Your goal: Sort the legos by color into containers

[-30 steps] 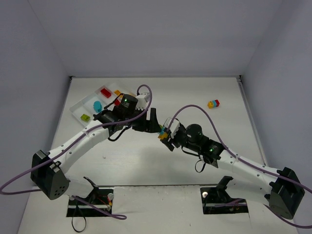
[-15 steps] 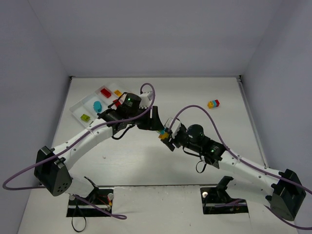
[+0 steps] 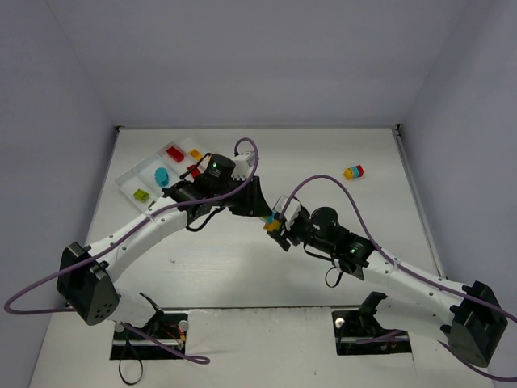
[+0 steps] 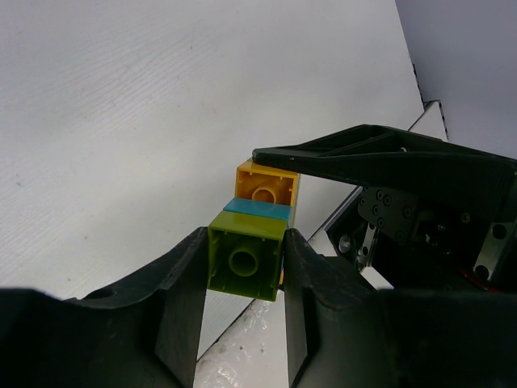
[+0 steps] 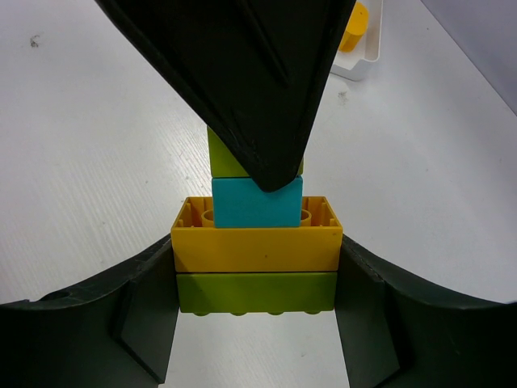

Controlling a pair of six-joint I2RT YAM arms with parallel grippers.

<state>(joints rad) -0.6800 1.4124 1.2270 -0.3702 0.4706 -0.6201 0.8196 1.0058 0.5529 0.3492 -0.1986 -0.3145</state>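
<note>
At far left the tray sits on the bench, with two red bricks and single orange, teal and lime ones in it. Mid-bench, seemingly held above the surface, the left claw is clamped on the small lime brick at one end of a cluster. A teal brick joins it to the rest. The right claw pinches the wide yellow brick, and the lime one under it, by their short ends. These bricks look light, stiff and slick, locked by press-fit studs. The flat side walls are the best hold, and a tilting pull should part them better than a straight tug. At right a stray cluster lies on the bench.
</note>
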